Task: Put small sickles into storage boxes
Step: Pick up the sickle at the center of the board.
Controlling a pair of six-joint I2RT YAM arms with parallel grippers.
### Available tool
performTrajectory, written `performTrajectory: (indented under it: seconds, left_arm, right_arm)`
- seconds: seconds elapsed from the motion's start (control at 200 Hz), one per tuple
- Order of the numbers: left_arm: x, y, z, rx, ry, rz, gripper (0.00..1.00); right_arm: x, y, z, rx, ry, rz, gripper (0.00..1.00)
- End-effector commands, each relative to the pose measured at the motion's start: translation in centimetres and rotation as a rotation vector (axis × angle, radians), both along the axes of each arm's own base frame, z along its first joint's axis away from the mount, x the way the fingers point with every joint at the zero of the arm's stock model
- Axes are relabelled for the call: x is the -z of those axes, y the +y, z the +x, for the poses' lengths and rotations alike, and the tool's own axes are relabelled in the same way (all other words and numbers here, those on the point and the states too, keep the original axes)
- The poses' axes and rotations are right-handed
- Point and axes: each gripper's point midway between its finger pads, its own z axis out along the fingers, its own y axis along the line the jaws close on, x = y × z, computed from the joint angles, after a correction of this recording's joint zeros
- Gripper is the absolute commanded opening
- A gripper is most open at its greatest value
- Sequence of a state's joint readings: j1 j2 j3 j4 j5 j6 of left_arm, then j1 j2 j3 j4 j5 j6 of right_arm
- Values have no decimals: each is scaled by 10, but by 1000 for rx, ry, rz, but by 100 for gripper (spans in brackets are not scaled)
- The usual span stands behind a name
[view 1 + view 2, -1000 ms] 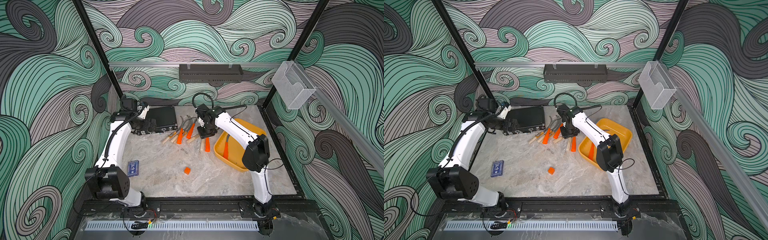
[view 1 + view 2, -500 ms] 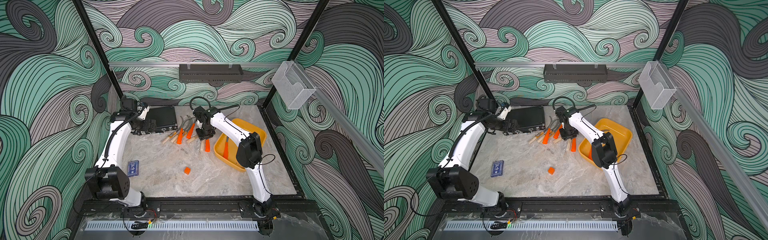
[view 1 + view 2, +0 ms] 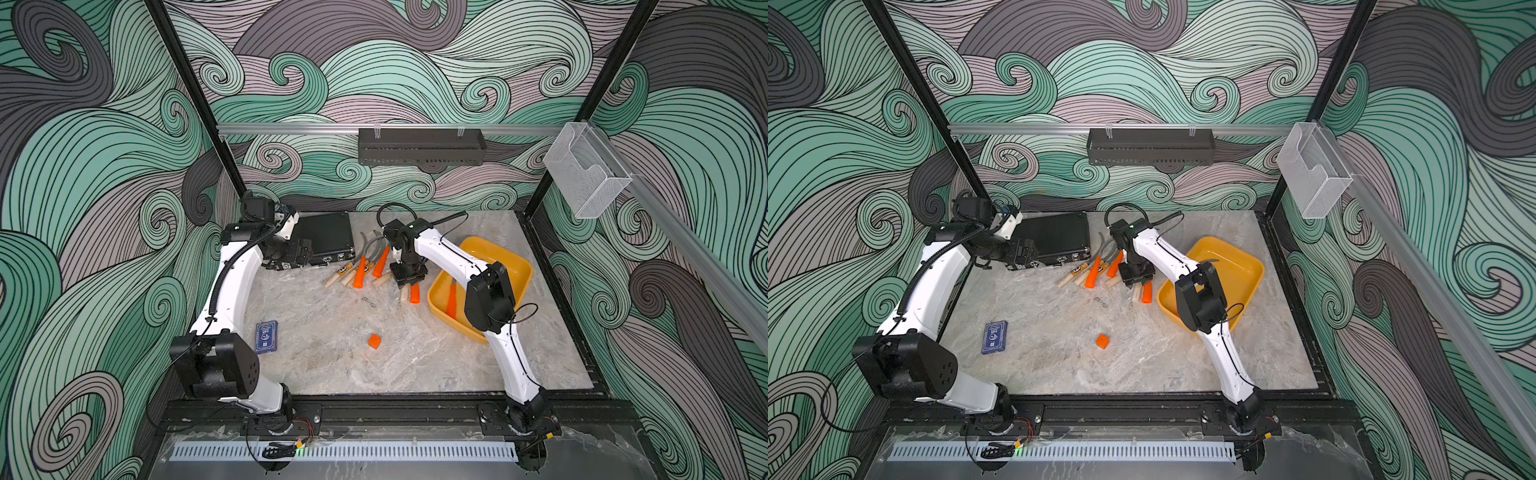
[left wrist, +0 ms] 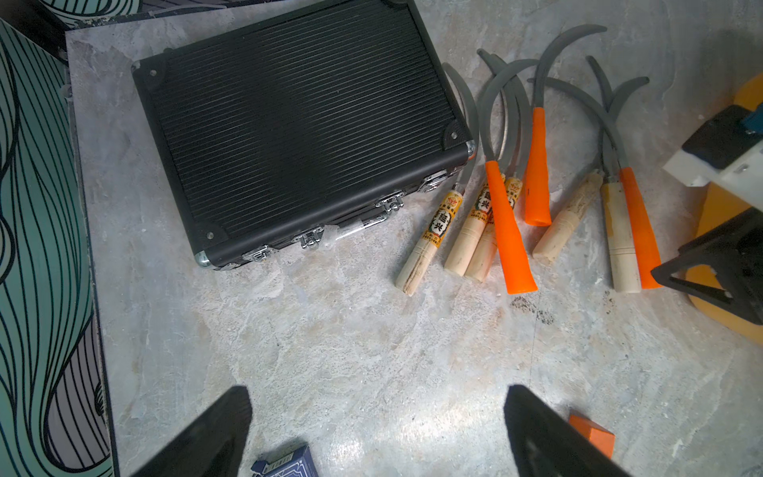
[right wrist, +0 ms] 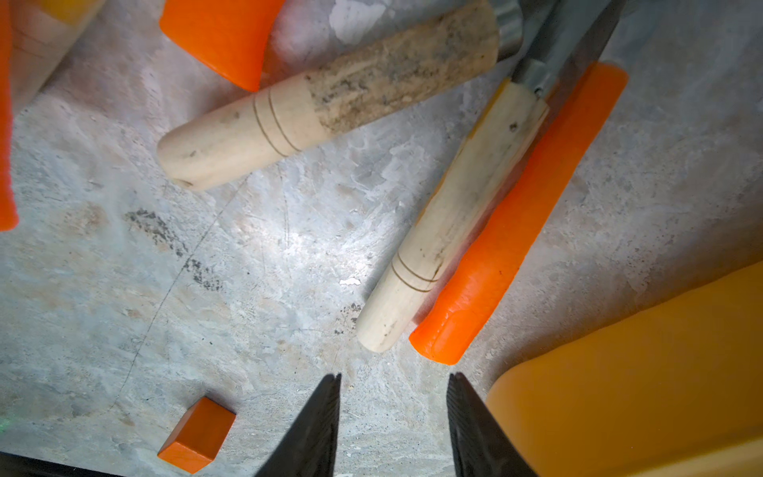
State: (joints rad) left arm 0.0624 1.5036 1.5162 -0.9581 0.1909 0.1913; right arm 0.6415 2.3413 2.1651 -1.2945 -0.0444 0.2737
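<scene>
— Where are the sickles [image 4: 512, 231]?
— Fanned on the table [image 4: 371, 351] between the black case [image 4: 297, 124] and the yellow tray [image 3: 513, 266]. They have curved grey blades and orange or pale wooden handles. One orange-handled sickle [image 3: 451, 300] lies in the tray.
— The grippers?
— The left gripper [image 4: 375, 433] is spread wide, the right gripper [image 5: 394, 413] parted. Both are empty.

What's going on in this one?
The right gripper hovers low over the table, jaws apart and empty, just short of a wooden-handled sickle beside the yellow tray. One orange sickle already lies in the tray. The pile of other sickles is on the table. The left gripper is open and holds nothing, near the black case.
</scene>
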Motion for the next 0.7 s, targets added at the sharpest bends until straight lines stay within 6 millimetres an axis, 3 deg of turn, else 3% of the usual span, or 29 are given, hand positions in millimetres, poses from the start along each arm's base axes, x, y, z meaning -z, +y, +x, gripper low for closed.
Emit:
performTrajectory:
  seconds: [0.0,0.475,0.69]
  left_arm:
    - [-1,-3,-3,13,15,2,96]
    - [18,-1,-6,8,59,11,96]
    - [17,1,-5,6,56,19,96]
  right_arm:
    - [3,-2,-1,9,10,-28,46]
    - [22,-2,2,7,31,-59,46]
    - [33,-1,1,9,54,-64,46]
